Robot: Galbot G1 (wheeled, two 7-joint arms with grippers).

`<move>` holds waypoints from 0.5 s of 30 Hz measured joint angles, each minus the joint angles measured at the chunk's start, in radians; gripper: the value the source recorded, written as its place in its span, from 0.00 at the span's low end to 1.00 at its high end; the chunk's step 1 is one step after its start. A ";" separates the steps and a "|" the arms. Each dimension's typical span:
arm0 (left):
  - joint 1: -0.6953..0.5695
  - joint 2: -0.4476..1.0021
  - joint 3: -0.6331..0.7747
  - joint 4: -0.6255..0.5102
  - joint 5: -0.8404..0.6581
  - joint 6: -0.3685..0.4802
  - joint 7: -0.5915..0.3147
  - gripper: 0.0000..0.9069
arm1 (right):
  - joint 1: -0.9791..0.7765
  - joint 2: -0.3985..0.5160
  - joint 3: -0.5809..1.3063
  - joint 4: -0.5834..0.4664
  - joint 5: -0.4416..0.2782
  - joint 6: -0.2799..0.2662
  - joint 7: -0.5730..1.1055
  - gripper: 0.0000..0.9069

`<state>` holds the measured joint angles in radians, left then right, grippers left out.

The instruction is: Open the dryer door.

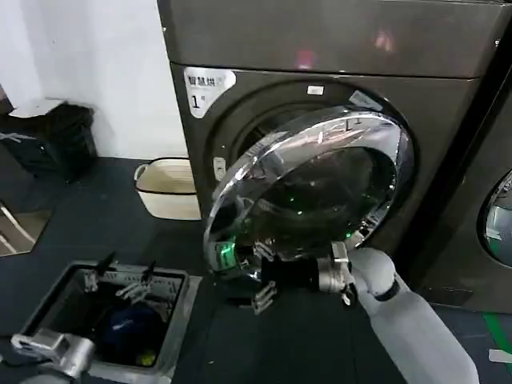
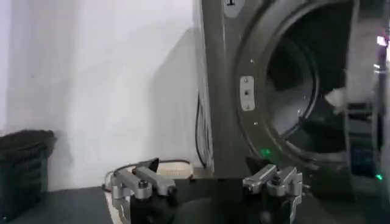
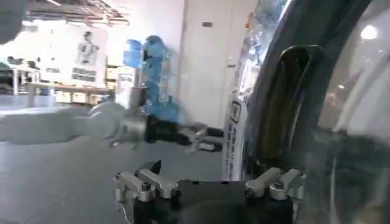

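Dryer door (image 1: pixel 320 192) ajar; right tool (image 1: pixel 260 276) (apparently open) below its rim.

The dryer door (image 1: pixel 316 188) stands swung partly out and covers most of the drum opening (image 1: pixel 260 132); only a narrow gap is free at its left edge. The right gripper (image 1: pixel 260 276) sits under the door's lower rim, fingers apart. A white basket (image 1: pixel 168 188) stands on the floor (image 1: pixel 104 216) just left of the machine. The left gripper (image 1: pixel 124 276) hangs low over an open bin (image 1: pixel 180 308), well apart from the door.
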<state>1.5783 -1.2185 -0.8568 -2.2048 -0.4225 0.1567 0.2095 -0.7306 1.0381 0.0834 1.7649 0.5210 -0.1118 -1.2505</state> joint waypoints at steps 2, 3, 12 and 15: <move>-0.012 0.017 0.010 0.007 -0.006 -0.003 -0.001 1.00 | -0.008 -0.003 0.005 0.006 0.000 0.004 -0.007 1.00; -0.019 0.024 0.015 0.009 -0.007 -0.004 -0.002 1.00 | -0.013 -0.006 0.008 0.009 -0.001 0.005 -0.010 1.00; -0.078 0.102 0.067 0.008 -0.052 0.008 -0.018 1.00 | -0.070 -0.046 0.043 0.053 -0.001 0.022 -0.039 1.00; -0.099 0.128 0.095 0.008 -0.088 0.004 -0.019 1.00 | -0.093 -0.062 0.059 0.075 0.001 0.026 -0.042 1.00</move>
<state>1.4790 -1.0900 -0.7616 -2.1963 -0.5102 0.1606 0.1904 -0.8233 0.9761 0.1429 1.8395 0.5216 -0.0859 -1.2927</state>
